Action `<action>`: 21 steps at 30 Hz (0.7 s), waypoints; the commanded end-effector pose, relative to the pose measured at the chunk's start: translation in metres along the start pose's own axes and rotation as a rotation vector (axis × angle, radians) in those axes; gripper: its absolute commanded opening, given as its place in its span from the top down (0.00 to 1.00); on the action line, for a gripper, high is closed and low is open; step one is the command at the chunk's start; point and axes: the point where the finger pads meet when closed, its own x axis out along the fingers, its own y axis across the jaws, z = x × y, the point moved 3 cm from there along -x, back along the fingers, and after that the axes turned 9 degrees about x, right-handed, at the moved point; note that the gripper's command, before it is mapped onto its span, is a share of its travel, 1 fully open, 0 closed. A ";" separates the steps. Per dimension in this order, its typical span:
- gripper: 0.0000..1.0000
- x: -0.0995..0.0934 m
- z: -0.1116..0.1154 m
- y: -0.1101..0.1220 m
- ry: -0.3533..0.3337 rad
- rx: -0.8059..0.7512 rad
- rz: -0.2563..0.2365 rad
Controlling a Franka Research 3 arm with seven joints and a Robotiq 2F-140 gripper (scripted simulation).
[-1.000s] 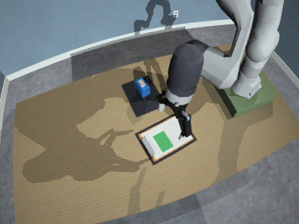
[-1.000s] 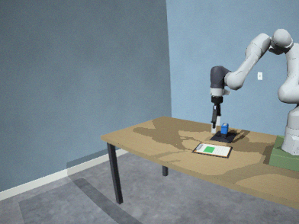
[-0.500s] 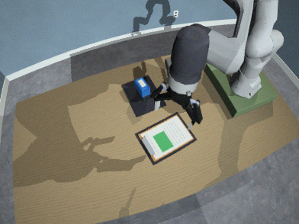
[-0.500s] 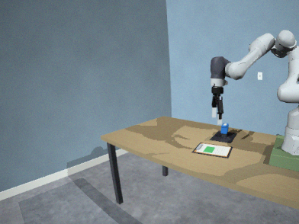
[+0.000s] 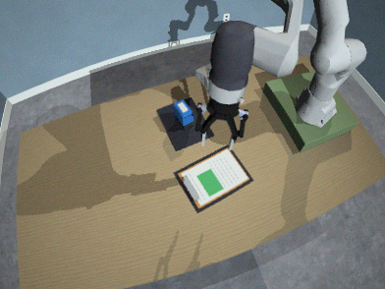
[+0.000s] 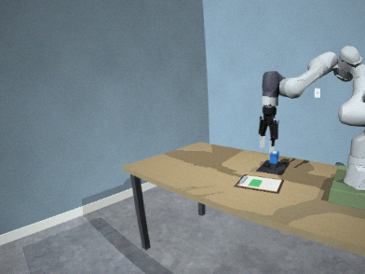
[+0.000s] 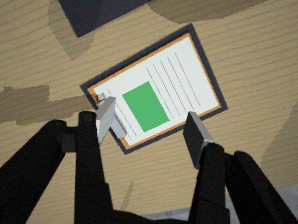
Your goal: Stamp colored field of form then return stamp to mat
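The blue stamp (image 5: 183,113) stands upright on the dark mat (image 5: 184,131) near the back of the table; it also shows in the exterior view (image 6: 274,157). The form (image 5: 214,179) on its clipboard lies in front of the mat, and its green field (image 5: 210,182) is plain green. My gripper (image 5: 216,143) hangs well above the table, between mat and form, to the right of the stamp. Its fingers stand about half open with nothing between them. In the wrist view the gripper (image 7: 150,117) looks down on the form (image 7: 152,102) and its field (image 7: 145,106). Only a corner of the mat (image 7: 95,12) shows there.
The arm's base stands on a green block (image 5: 309,110) at the table's right back. A metal clip (image 5: 191,189) sits on the form's near end. The table's front edge (image 6: 186,186) drops to the floor.
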 end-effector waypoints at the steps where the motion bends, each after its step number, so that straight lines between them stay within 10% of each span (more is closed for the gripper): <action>1: 0.48 0.008 -0.035 -0.035 0.013 -0.279 0.014; 21: 0.48 0.040 -0.169 -0.178 0.025 -0.537 0.015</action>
